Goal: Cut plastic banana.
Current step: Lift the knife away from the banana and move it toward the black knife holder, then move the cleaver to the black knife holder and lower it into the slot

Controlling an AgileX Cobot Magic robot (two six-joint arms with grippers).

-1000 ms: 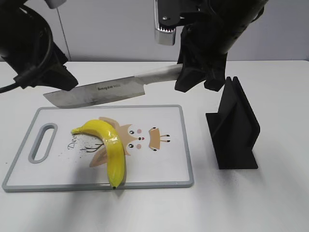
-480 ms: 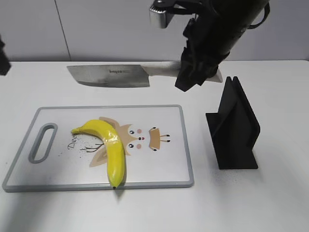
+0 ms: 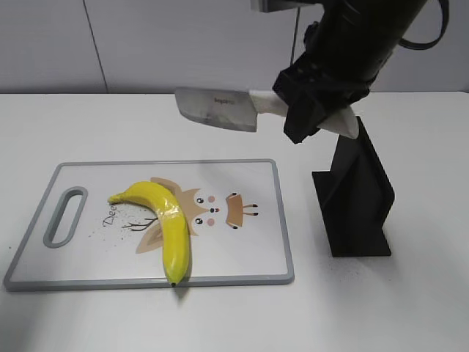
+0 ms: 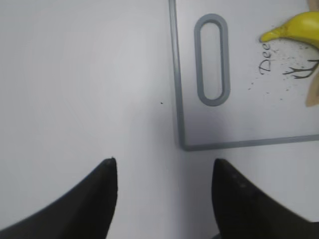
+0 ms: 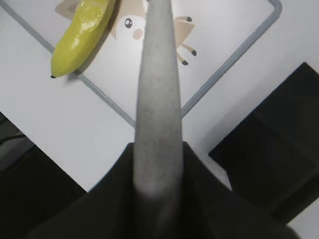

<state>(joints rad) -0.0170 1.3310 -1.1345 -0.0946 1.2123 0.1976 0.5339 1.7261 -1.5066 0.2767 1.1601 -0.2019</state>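
The right gripper (image 3: 316,111), clamped on a knife (image 3: 220,108), holds it in the air beyond the far edge of the cutting board (image 3: 249,257). The left gripper (image 4: 164,199) hangs spread apart over bare table. The plastic banana (image 3: 167,224) lies uncut on the board, black stand (image 3: 355,194) at right.

Below the knife (image 3: 220,108) the table is open back to the cutting board's (image 3: 242,172) far edge — the plastic banana (image 3: 165,224) lies well forward. Beside the handle, the black knife stand (image 3: 355,194) blocks the right side.
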